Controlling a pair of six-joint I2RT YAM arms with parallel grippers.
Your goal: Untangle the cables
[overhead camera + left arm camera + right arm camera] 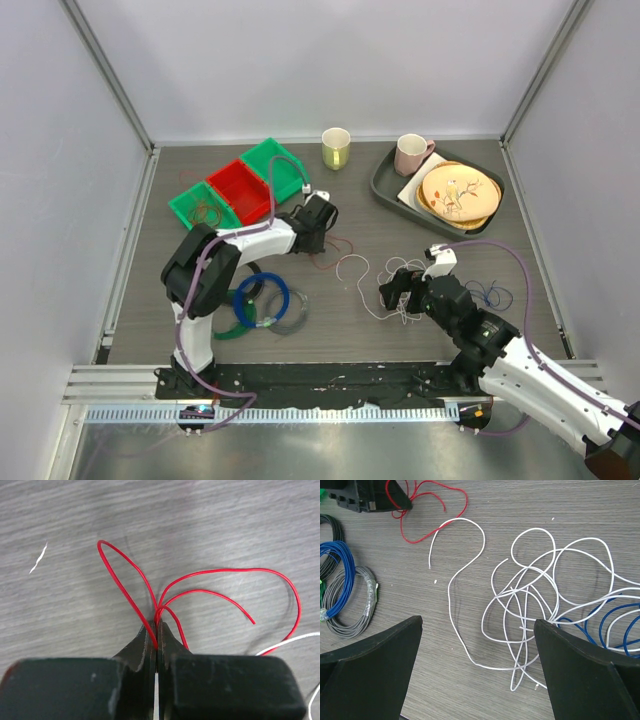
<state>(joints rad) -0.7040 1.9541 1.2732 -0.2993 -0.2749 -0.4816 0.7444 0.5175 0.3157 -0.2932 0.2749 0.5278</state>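
— Left end effector (157, 625): together or apart?
— Together, clamped on the red cable (200, 572), whose loops fan out over the worktop (75, 630) at the centre of its wrist view.
— And the right end effector (479, 625)?
— Fingers wide apart, holding nothing, above the white cable (530, 580) tangle. At lower right of that view, the blue cable (607, 625) crosses the white one.

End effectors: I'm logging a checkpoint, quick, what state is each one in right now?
Left end effector: closed, pinching the red wire.
Right end effector: open, holding nothing, over the white wires.
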